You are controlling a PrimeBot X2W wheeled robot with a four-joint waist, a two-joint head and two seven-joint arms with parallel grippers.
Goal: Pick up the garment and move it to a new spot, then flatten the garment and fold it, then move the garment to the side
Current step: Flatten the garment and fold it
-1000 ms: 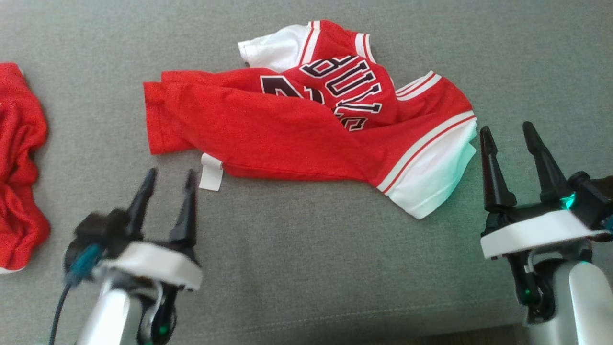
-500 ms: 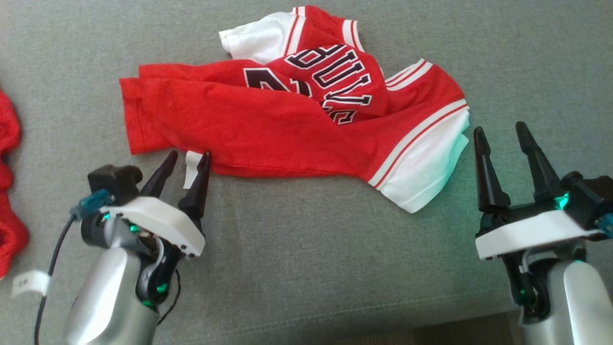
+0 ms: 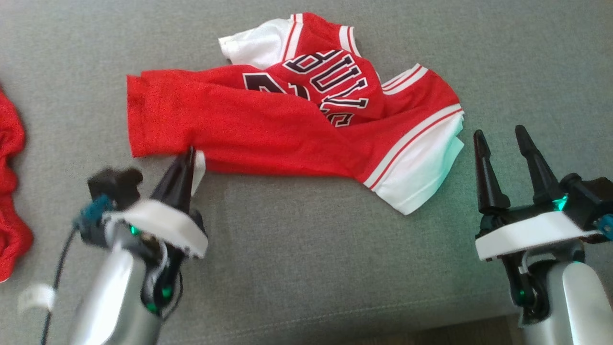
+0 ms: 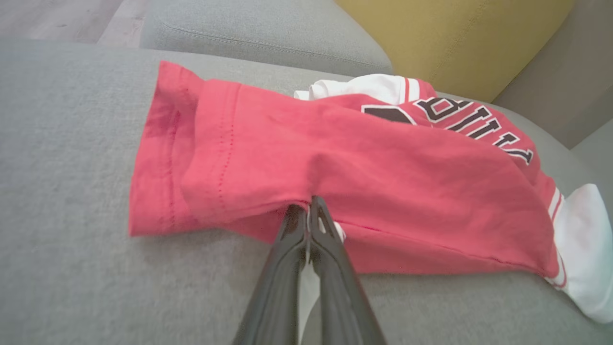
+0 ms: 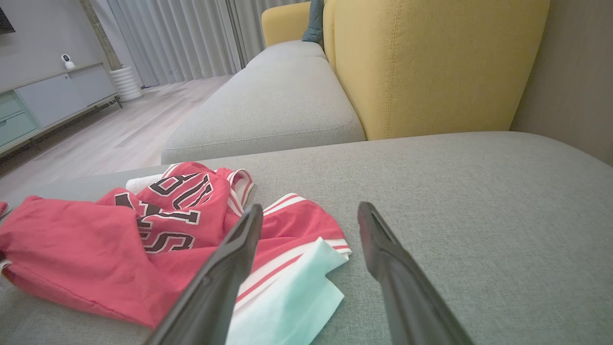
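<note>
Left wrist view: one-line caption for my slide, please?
Left gripper shut on the red jersey hem, on a grey cushion.

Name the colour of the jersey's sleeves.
The jersey has white sleeves; the head view shows them best.

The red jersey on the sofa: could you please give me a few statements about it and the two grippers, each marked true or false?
1. The left gripper is shut on the near edge of the red jersey. True.
2. The right gripper clamps the jersey's white sleeve. False: its jaws stand open, apart from the jersey, above the grey cushion.
3. The jersey lies spread flat. False: it is crumpled and folded over itself, with the lettering partly covered.
4. A second red garment lies at the left edge of the head view. True.
</note>
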